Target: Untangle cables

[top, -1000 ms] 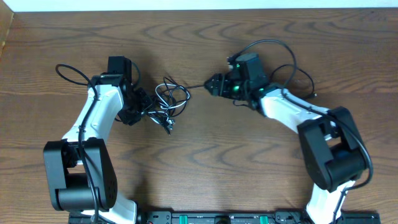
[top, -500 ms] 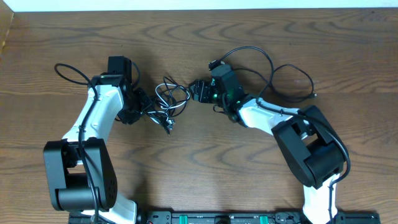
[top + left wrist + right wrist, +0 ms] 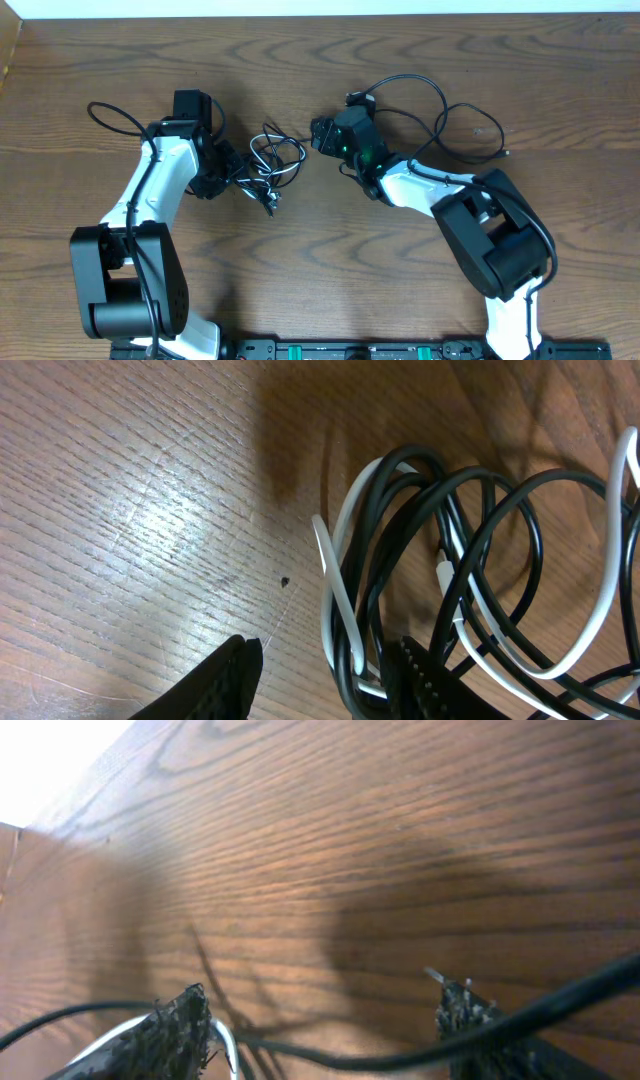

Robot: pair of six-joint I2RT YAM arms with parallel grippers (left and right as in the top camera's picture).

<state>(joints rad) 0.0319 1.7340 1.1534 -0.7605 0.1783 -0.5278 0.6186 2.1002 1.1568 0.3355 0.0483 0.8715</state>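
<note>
The cables (image 3: pixel 275 160), one black and one white, lie bundled in loose loops on the wooden table between my arms. My left gripper (image 3: pixel 232 175) sits at the bundle's left edge. In the left wrist view it (image 3: pixel 325 680) is open, with loops of the black cable (image 3: pixel 505 530) and the white cable (image 3: pixel 335 590) between the fingers, close to the right finger. My right gripper (image 3: pixel 318 133) is just right of the bundle. In the right wrist view it (image 3: pixel 320 1020) is open, a black strand (image 3: pixel 400 1060) runs across between the fingers, and a white strand (image 3: pixel 228 1040) shows by the left finger.
Thick black robot wires (image 3: pixel 110 115) (image 3: pixel 440 100) loop behind the left arm and the right arm. The table's far edge (image 3: pixel 320 18) runs along the top. Both arm bases stand at the front edge.
My right gripper has moved left, from well right of the bundle up to its right edge. The left arm and the bundle have not moved.
</note>
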